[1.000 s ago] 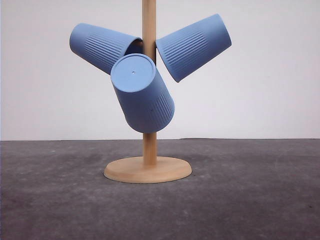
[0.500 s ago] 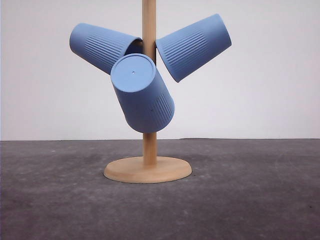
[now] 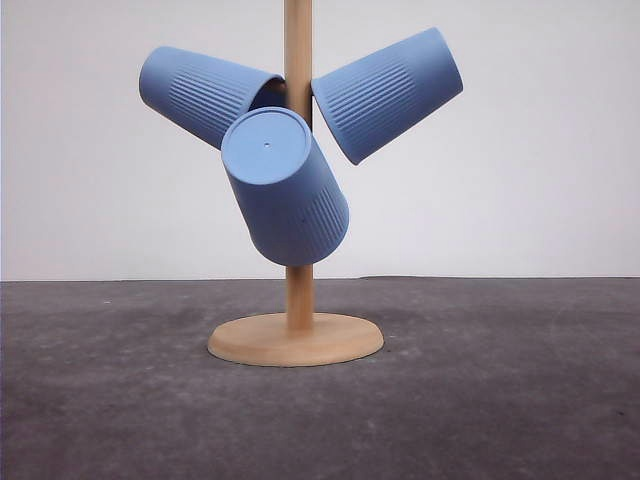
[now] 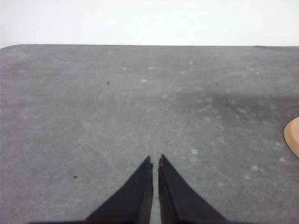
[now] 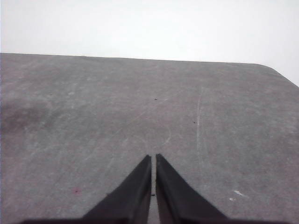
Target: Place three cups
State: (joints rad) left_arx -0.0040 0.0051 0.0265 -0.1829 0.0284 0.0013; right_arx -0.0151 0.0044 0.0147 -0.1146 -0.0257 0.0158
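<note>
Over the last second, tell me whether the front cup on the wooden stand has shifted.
No. The front cup sits in the same spot against the stand's post and round base as before.

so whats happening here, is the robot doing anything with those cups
Nothing is being handled at this moment. All three light-blue cups, the left cup, the right cup and the front cup, hang tilted on a wooden stand on the grey table. The left gripper and right gripper sit over bare table with their jaws shut and holding nothing.
</note>
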